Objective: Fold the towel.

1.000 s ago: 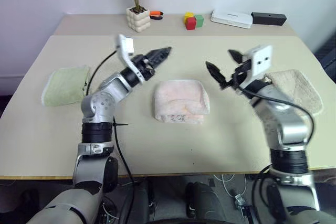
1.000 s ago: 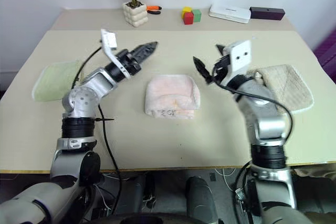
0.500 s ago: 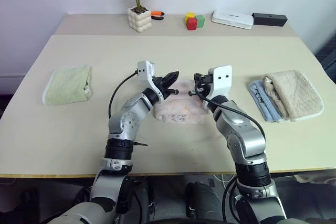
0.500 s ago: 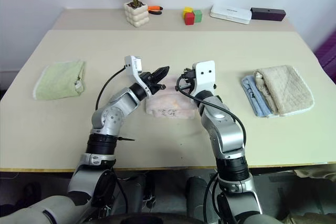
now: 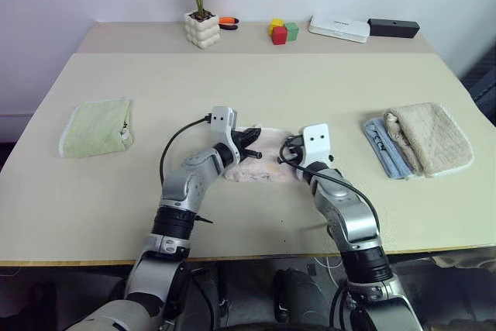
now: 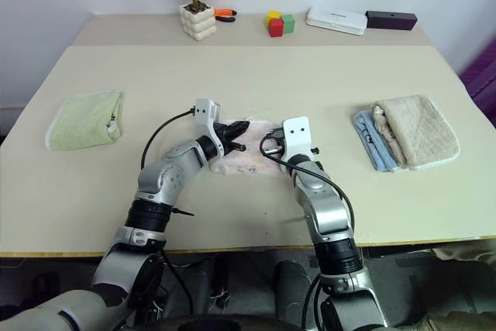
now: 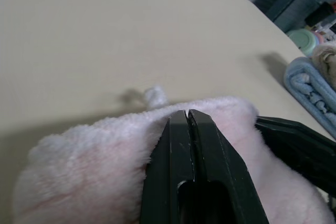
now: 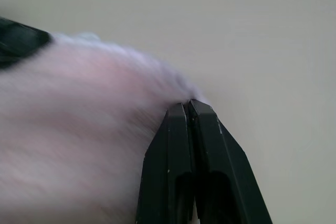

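Pressing down on the folded towel [image 5: 262, 162]: left gripper [image 5: 256, 146] and right gripper [image 5: 286, 153] pressed together, empty. Fold looks finished; next, lift clear.

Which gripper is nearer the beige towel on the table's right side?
Right. The right gripper is at the pink towel's right end, on the beige towel's side; the left gripper is at its left end.
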Robot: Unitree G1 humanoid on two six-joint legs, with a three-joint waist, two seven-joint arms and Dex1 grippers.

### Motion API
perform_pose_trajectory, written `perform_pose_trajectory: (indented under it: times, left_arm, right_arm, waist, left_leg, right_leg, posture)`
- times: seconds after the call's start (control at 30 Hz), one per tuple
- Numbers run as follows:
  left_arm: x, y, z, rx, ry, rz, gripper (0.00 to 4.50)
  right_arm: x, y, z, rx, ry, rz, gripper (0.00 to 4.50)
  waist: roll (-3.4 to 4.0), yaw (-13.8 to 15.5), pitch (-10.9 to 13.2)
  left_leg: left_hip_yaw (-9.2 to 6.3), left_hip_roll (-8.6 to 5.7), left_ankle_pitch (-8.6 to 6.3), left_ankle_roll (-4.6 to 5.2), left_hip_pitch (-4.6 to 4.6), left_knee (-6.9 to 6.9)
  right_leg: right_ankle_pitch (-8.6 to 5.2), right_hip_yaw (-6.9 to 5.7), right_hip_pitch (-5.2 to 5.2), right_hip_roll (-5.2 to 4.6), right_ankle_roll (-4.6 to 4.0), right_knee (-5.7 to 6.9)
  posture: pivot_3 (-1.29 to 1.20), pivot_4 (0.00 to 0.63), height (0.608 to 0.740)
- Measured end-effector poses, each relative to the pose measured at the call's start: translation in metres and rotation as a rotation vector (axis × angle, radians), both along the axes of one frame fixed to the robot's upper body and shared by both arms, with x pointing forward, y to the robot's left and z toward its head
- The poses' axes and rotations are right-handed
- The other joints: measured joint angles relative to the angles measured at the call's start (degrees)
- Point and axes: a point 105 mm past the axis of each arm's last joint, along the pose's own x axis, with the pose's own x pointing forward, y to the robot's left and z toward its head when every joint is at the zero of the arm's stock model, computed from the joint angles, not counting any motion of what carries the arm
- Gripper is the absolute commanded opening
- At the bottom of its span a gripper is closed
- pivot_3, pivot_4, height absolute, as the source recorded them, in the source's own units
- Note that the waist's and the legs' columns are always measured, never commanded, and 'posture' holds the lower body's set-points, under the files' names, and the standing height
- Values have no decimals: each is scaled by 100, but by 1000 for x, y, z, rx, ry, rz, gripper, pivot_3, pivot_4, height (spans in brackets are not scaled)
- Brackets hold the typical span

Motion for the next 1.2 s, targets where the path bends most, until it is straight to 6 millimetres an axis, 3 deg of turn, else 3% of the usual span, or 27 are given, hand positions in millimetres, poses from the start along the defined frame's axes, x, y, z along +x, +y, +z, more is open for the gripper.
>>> perform_pose_trajectory:
  times: [0.17,0.23,0.37,0.5,0.57,0.7,0.77,0.83,1.03,1.1,1.2]
  left_arm:
    - [-1,21,-4,-27,9,37,0]
    - [-3,21,-2,-40,4,22,531]
    - [-8,22,10,-52,-34,-19,2253]
    - [-11,20,39,-91,-109,-55,4346]
    - [-11,23,54,-119,-133,-64,4434]
    - [-11,44,66,-119,-139,-57,4434]
    - [-11,56,68,-105,-140,-44,4500]
    - [-11,70,69,-79,-135,-30,4500]
    - [-18,110,56,-58,-10,-27,4500]
    - [-22,112,48,-75,48,-40,4500]
    - [-28,113,37,-135,170,-66,4500]
  right_arm:
    - [-3,-14,-7,-58,10,-37,56]
    - [-3,-14,-7,-61,8,-35,0]
    - [2,-10,5,-65,-27,-15,0]
    - [9,-12,22,-73,-87,-21,0]
    - [11,-19,24,-98,-101,-40,0]
    - [19,-59,39,-179,-151,-153,0]
    - [22,-71,52,-163,-185,-153,556]
    - [23,-69,65,-104,-220,-68,1359]
    - [-2,-34,108,38,-313,362,4350]
    - [-13,-24,119,61,-332,480,4441]
    - [-21,-20,120,66,-307,567,4441]
  waist:
    - [1,-26,0]
    - [1,-20,0]
    - [1,-17,0]
    - [1,4,1]
    - [2,1,1]
    - [4,-10,2]
    - [4,-13,2]
    - [4,-29,3]
    - [6,-10,5]
    - [4,21,5]
    - [3,16,6]
  left_leg:
    - [1,4,0,-1,0,-2]
    - [2,4,0,-1,0,-2]
    - [2,3,0,-1,-2,0]
    - [2,3,1,-1,-5,0]
    - [3,2,1,-1,-5,0]
    - [4,2,2,-3,-4,-2]
    - [4,2,5,-9,-4,-3]
    - [5,3,15,-26,-3,-5]
    - [3,5,16,-27,-3,-9]
    - [0,4,14,-24,-3,-6]
    - [-2,3,0,0,-1,0]
  right_leg:
    - [0,0,-4,1,0,2]
    - [0,0,-4,1,0,2]
    - [0,1,-5,1,0,1]
    - [0,1,-5,1,0,1]
    - [0,1,-5,1,0,1]
    - [0,1,-7,1,0,1]
    - [0,1,-7,2,1,2]
    - [0,1,-8,4,1,2]
    - [0,1,-6,3,1,0]
    - [0,-1,-2,3,1,-1]
    - [0,-1,0,-1,0,0]
  posture:
    - [0,150,735]
    - [0,150,735]
    - [0,150,735]
    - [0,150,735]
    - [0,150,735]
    - [0,150,735]
    - [0,150,735]
    - [0,150,735]
    - [0,150,735]
    - [0,150,735]
    - [0,150,735]
